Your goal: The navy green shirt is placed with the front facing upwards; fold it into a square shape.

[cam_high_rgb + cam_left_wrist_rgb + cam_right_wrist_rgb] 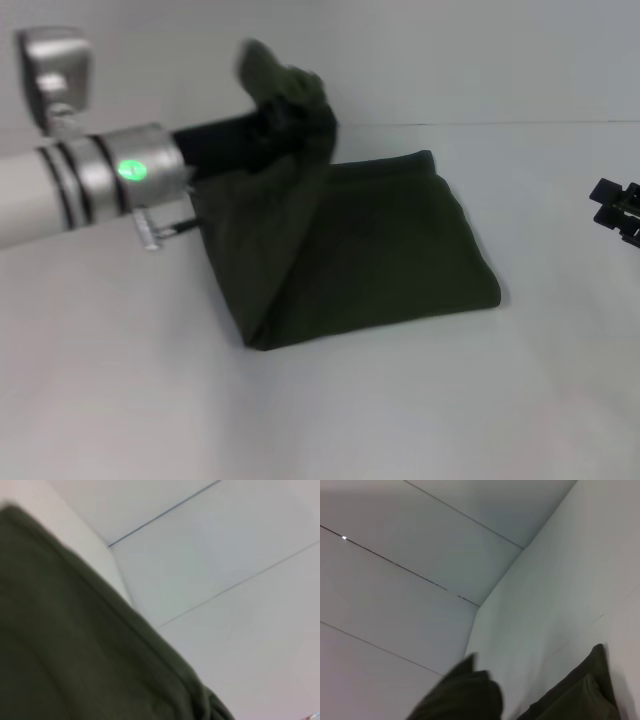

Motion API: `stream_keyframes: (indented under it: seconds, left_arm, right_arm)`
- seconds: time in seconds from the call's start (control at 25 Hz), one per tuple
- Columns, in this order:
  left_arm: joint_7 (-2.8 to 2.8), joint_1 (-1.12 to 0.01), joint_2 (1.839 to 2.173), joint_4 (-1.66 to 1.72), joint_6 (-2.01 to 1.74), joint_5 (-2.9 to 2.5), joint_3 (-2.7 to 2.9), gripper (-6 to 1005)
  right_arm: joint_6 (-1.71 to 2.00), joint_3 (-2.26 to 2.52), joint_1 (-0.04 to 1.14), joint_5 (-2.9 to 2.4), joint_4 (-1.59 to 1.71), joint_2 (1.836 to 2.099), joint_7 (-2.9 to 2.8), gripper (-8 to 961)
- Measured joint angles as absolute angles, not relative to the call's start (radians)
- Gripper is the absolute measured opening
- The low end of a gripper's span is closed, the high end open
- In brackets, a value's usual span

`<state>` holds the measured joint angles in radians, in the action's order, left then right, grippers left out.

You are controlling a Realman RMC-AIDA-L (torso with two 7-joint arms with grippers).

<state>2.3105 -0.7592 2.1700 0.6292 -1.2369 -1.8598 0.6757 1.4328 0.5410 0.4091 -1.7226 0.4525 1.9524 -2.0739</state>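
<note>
At upper middle, left tool [268,95] raised above the white tabletop [330,410], clamped on a bunched edge of the navy green shirt [390,245] and lifting it into a tent shape. In the middle, rest of shirt lying on the tabletop, already folded to a compact patch, plain green side up, no print visible. At far right, right tool [618,208] parked near the edge, well apart from the cloth; partly open.

Risks, probably: bunched grip slipping, so flap drops crooked; pull dragging the lower layers, spoiling the square.
</note>
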Motion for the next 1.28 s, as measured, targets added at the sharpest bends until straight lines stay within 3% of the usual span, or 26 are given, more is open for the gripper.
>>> stream_keyframes:
  seconds: [0.4,0.92,1.16,1.28]
  left_arm:
    - [2.063,-0.901,2.177,0.361,-1.015,-1.724,0.885,19]
    - [1.963,-0.889,2.174,0.338,-1.138,-1.680,0.989,114]
    - [2.099,-0.700,2.154,0.522,-1.351,-1.641,0.853,341]
    - [2.222,-0.613,2.123,0.580,-1.433,-1.637,0.806,483]
  right_arm:
    - [1.432,0.543,0.406,-1.723,0.453,1.954,-2.074,583]
    - [1.421,0.543,0.400,-1.743,0.451,1.954,-2.081,583]
    - [1.416,0.544,0.411,-1.789,0.454,1.941,-2.089,583]
    - [1.416,0.545,0.431,-1.840,0.462,1.921,-2.112,582]
